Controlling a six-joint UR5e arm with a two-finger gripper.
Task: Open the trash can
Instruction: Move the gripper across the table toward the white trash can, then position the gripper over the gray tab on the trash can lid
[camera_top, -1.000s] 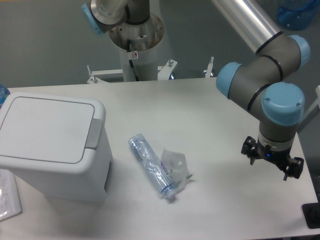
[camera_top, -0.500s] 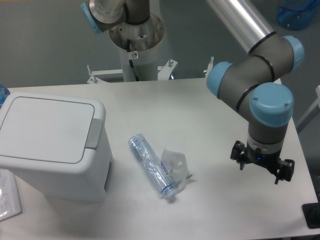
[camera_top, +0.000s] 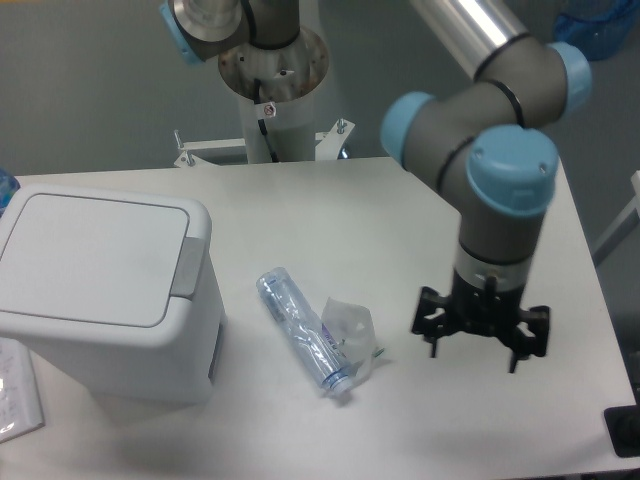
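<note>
Even, cool indoor light fell from overhead, leaving the table (camera_top: 400, 210) bright but not glaring. My gripper (camera_top: 480, 335) looked slightly soft, perhaps from motion blur, and cast a faint shadow below. The trash can (camera_top: 105, 290) was sharp, its side shaded grey. Corners looked slightly dim.

The arm (camera_top: 470, 130) is built of dark grey rounded joint housings, each closed with a pale blue cap, joined by thin black seam rings. A polished silver tube (camera_top: 465, 25) runs from the wrist joints toward the top edge. At the far side, a white column (camera_top: 272, 125) carries a round metal flange with small bolt holes and a small red-and-white sticker, and another grey joint with a blue cap sits above it. The gripper (camera_top: 481, 335) is black, with a wide crossbar and short dark prongs under a grey wrist.
</note>
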